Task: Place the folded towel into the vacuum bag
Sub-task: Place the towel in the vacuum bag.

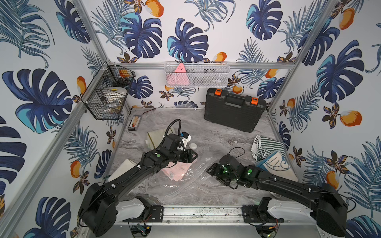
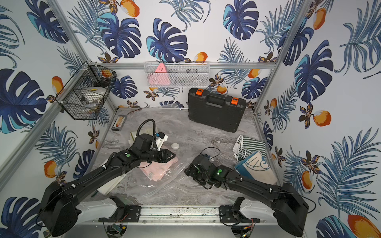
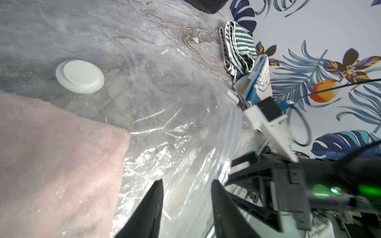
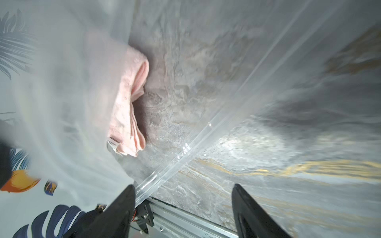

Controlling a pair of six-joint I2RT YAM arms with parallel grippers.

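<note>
while the left gripper (image 3: 186, 182) hangs with jaws parted and empty, the folded pink terry towel (image 1: 176, 170) close by lies under the film of the large clear crinkly vacuum bag (image 1: 198, 175), near its round white valve cap (image 1: 193, 146). further right, the right gripper (image 4: 183, 185) is spread wide, empty, beside the bag's zip strip (image 4: 185, 152).

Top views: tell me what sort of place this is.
Probably a purpose-built robot test booth, not a home: an aluminium frame carries leaf-print wall panels, a left arm and right arm sit on a base rail, and the marble-look tabletop serves as workspace.
</note>
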